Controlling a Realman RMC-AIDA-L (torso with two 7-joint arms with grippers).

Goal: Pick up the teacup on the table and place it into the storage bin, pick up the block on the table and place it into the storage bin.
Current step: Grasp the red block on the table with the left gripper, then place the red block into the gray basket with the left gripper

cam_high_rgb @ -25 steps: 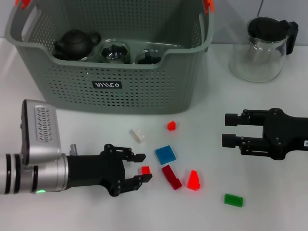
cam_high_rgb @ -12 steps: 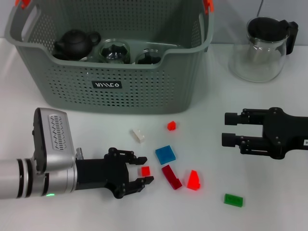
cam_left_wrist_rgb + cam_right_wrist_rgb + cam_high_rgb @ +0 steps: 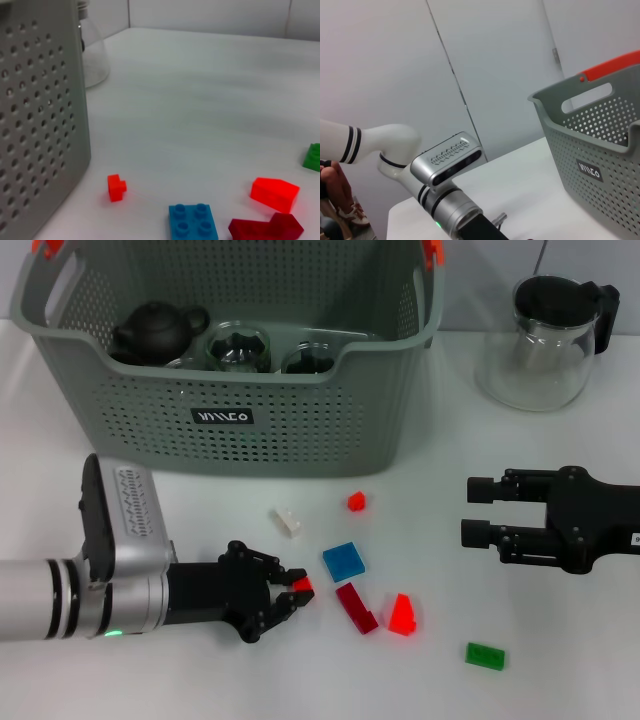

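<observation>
The left pincer lies low over the white desk, its black fingers pinched on the small red block, the grip needed before lifting it to the large grey perforated storage bin behind. A second ago those fingers stood apart around the block; since then they have closed. The right pincer hovers parked, fingers spread.

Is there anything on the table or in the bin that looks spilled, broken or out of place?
Nothing stands out. Loose blocks lie scattered before the storage bin, the left tool is shut on the small red block, and the glass pitcher stands upright.
</observation>
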